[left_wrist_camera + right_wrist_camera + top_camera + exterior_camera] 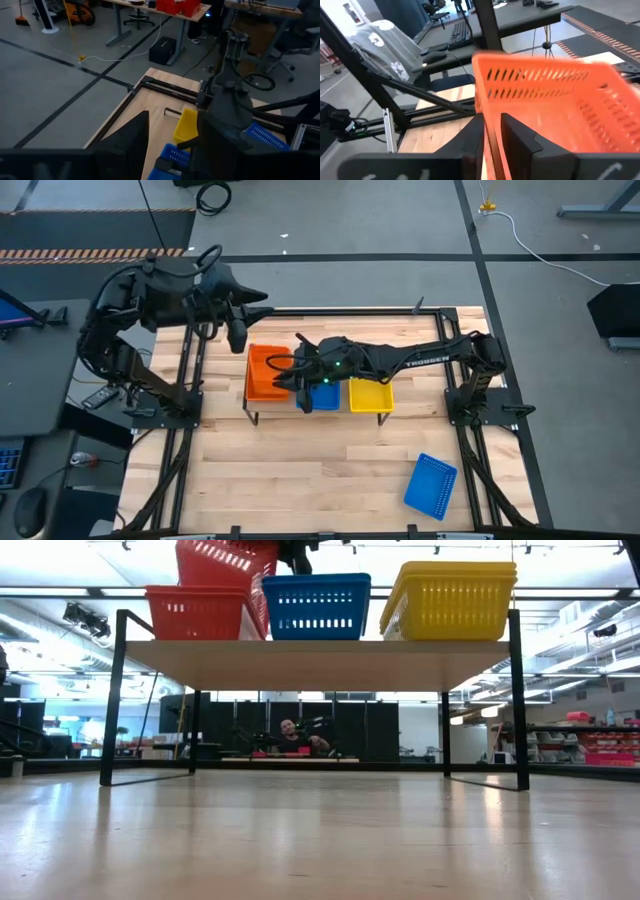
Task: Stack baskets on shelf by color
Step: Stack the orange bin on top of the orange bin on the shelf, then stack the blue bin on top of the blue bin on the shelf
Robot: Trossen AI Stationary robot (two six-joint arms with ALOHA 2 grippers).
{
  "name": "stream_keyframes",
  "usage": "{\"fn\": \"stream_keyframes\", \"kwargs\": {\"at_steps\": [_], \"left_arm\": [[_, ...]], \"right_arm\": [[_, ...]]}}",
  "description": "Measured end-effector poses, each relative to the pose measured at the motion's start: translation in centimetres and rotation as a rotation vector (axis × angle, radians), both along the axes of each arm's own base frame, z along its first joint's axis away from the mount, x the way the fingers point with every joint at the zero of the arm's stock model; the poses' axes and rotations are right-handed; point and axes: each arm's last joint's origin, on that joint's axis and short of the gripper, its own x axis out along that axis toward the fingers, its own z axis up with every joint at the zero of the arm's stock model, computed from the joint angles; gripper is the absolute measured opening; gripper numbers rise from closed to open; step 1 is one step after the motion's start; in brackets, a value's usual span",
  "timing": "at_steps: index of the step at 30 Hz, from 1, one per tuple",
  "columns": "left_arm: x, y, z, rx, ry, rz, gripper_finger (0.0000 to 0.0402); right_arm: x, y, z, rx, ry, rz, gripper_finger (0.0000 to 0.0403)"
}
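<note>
Right gripper (492, 145) clamped on orange basket (555, 105) rim, tilted over orange stack (200, 612) on shelf (320, 662), matching colour. Left gripper (240, 330) parked aside, fingers apart, empty.

Your shelf (262, 416) top is crowded: the orange baskets (264, 370), the blue basket (325, 395) and the yellow baskets (371, 396) sit side by side across it, and the right gripper (301, 372) with its arm reaches in above the blue one. The left gripper (238, 340) hangs near the shelf's far left corner. You have open tabletop (300, 470) in front, apart from the loose blue basket (431, 485) near the front right.
</note>
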Motion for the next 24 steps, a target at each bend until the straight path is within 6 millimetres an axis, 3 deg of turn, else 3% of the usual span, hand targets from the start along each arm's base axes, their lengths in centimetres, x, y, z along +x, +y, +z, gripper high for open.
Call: {"fn": "stream_keyframes", "kwargs": {"at_steps": [8, 14, 19, 24], "left_arm": [[-0.2, 0.0, -0.4, -0.026, 0.039, 0.009, 0.0174], [-0.9, -0.1, -1.8, -0.092, 0.181, 0.038, 0.0174], [-1.4, -0.2, -3.2, -0.111, 0.346, 0.024, 0.0174], [-1.0, -0.3, -3.1, -0.134, 0.324, -0.032, 0.0174]], "right_arm": [[0.0, 0.4, 0.2, -0.011, -0.020, -0.011, 0.0125], [-0.4, 0.5, 1.2, 0.029, -0.061, 0.003, 0.0148], [-2.9, 0.6, 4.3, 0.096, -0.072, 0.045, 0.0149], [-7.1, 0.7, 5.8, 0.160, 0.129, 0.027, 0.0149]]}}
